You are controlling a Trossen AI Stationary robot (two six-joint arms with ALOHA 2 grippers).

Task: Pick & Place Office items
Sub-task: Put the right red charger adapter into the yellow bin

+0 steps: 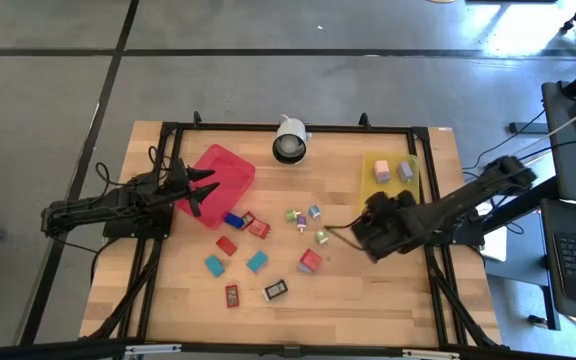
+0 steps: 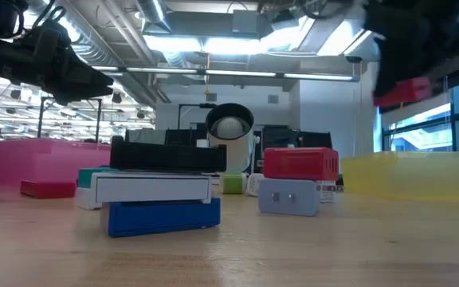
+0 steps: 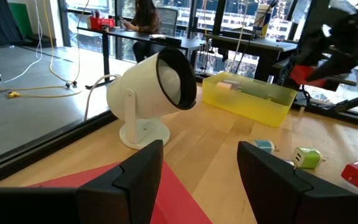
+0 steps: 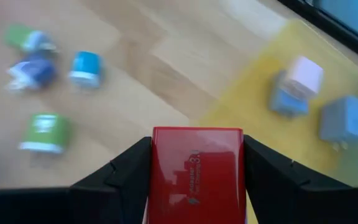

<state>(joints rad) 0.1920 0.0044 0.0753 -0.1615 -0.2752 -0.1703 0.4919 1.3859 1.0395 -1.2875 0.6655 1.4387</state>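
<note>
From above, your right gripper (image 1: pixel 368 238) hangs over the pale wooden slatted worktop (image 1: pixel 368 300), just short of the translucent yellow plastic tray (image 1: pixel 372 186), which already holds two small blocks; your left gripper (image 1: pixel 200 190) waits at the edge of the glossy red plastic tray (image 1: pixel 230 163); the remaining small blocky office items (image 1: pixel 268 240), red, teal, green, lilac and one black with a white label, lie scattered between the trays, near the white domed lamp-like fixture (image 1: pixel 290 140); from the worktop-level camera, a flat blue, white and black block (image 2: pixel 164 191) sits nearest, a red block stacked on a grey one (image 2: pixel 300 182) stands behind it, and a red piece shows held aloft at upper right; in the left wrist camera, the left jaws stand apart with nothing between them, over the red tray's smooth floor, facing the fixture; in the right wrist camera, the right jaws are clamped on a smooth, hard-edged red rectangular block (image 4: pixel 197 174) with embossed lettering, and the yellow tray lies ahead with a pink-and-blue block (image 4: pixel 297 87) and a grey block (image 4: pixel 344 122) in it; I judge you are mid-carry, so next you need to travel on over the tray's rim, lower clear of those two blocks, and release.
</note>
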